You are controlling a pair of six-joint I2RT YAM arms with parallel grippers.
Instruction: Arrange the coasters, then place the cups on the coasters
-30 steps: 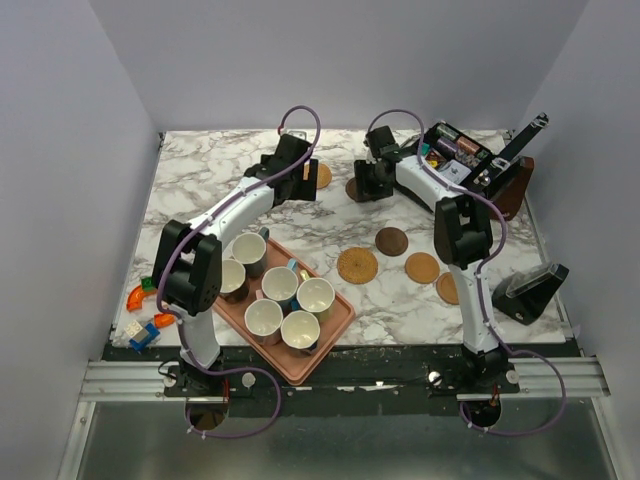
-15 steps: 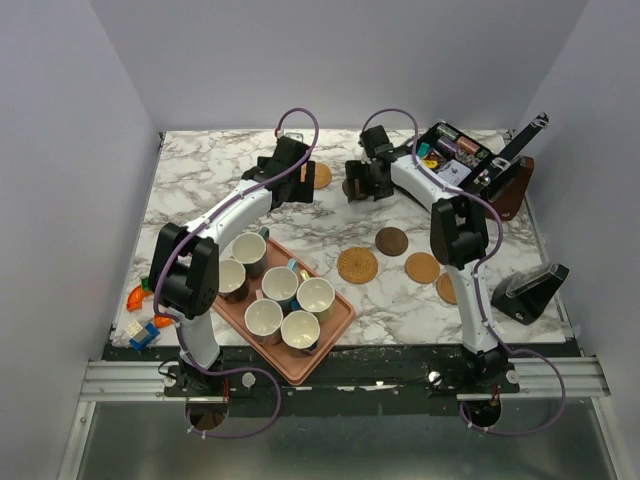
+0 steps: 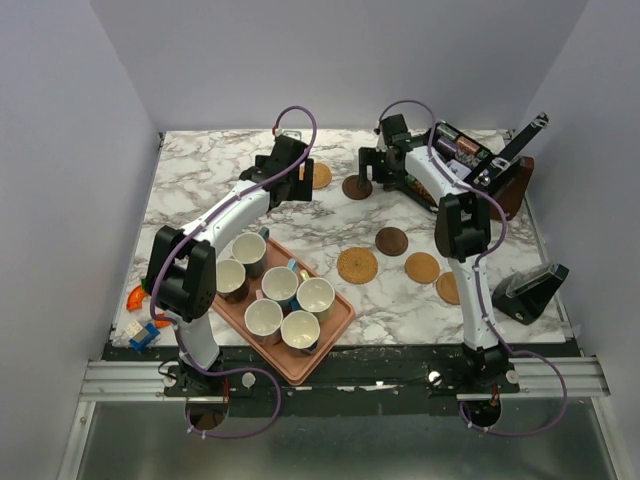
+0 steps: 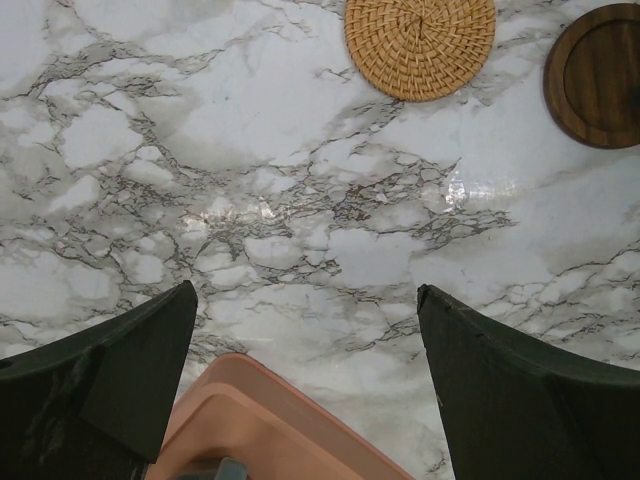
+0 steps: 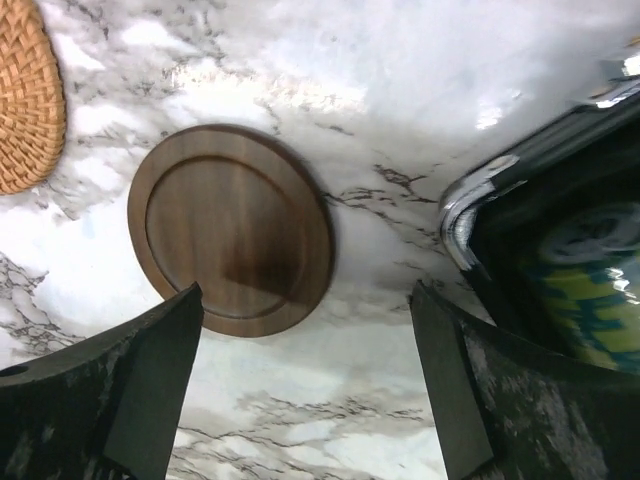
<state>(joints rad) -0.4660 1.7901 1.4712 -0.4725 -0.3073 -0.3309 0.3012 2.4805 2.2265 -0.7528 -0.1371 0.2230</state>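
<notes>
Six coasters lie on the marble. A tan coaster (image 3: 321, 176) (image 4: 420, 45) and a dark brown coaster (image 3: 357, 187) (image 5: 232, 228) (image 4: 597, 75) sit side by side at the back. Another dark one (image 3: 391, 241) and three tan ones (image 3: 357, 265) (image 3: 422, 267) (image 3: 447, 288) lie mid-right. Several cups (image 3: 280, 285) stand on the pink tray (image 3: 338, 325) (image 4: 270, 425). My left gripper (image 3: 292, 190) (image 4: 305, 292) hangs open over bare marble near the tray's far corner. My right gripper (image 3: 373, 176) (image 5: 305, 290) is open and empty, just right of the back dark coaster.
A black box of small items (image 3: 455, 150) (image 5: 560, 250) stands right beside my right gripper. A brown case (image 3: 515, 185) and a black stand (image 3: 535, 285) sit along the right edge. Toy blocks (image 3: 145, 310) lie at the left front.
My right gripper has opened wider and drawn back to the right, leaving the dark brown coaster uncovered on the table. The left arm has not moved.
</notes>
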